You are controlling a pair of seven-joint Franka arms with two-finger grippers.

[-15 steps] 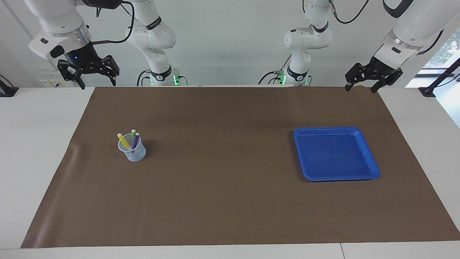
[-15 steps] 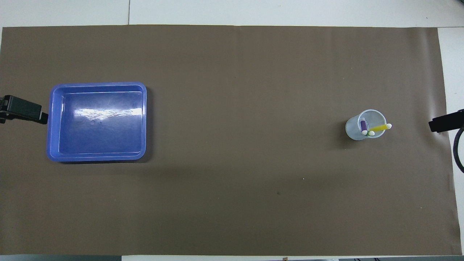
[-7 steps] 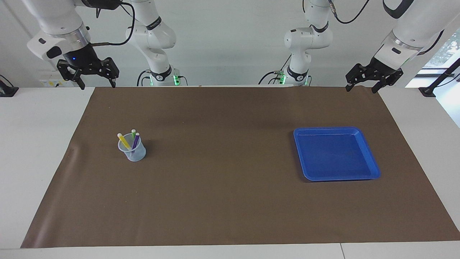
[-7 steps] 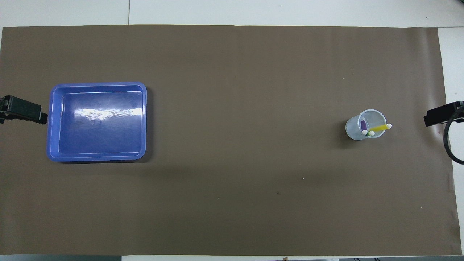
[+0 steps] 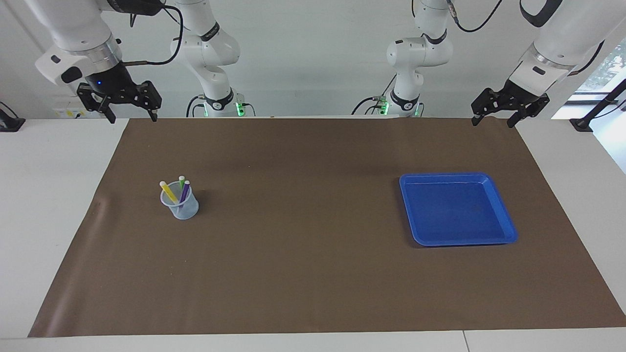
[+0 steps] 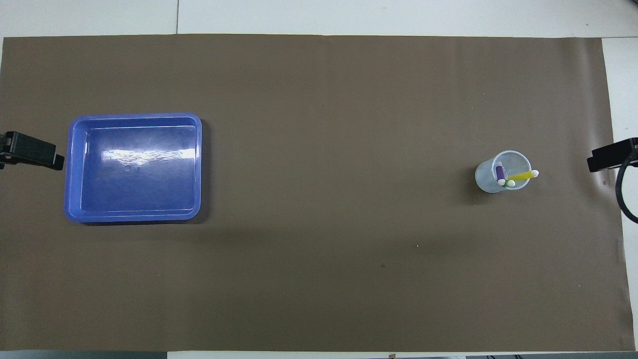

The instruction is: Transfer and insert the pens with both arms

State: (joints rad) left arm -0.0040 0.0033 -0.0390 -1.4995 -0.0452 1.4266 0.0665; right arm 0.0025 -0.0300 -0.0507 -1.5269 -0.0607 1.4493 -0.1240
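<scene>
Three pens stand in a clear cup [image 5: 180, 204] [image 6: 501, 172] on the brown mat toward the right arm's end: a yellow pen [image 5: 169, 192] [image 6: 522, 175], a green pen [image 5: 181, 182] [image 6: 509, 183] and a purple pen [image 5: 184, 191] [image 6: 499, 172], pale caps up. My right gripper [image 5: 133, 119] hangs open and holds nothing, above the middle of the mat's right edge. My left gripper [image 5: 491, 122] hangs open over the middle of the mat's left edge, also holding nothing. In the overhead view only a dark finger of the left [image 6: 33, 151] and of the right [image 6: 610, 156] shows at the side edges.
A blue tray [image 5: 457, 209] [image 6: 134, 169] with nothing in it lies on the mat toward the left arm's end. The brown mat [image 5: 303, 220] covers most of the white table. The two arm bases [image 5: 220, 102] [image 5: 403, 100] stand at the table's edge.
The right gripper has shifted slightly above its edge of the mat. The left gripper has barely moved. Cup, pens and tray lie as before.
</scene>
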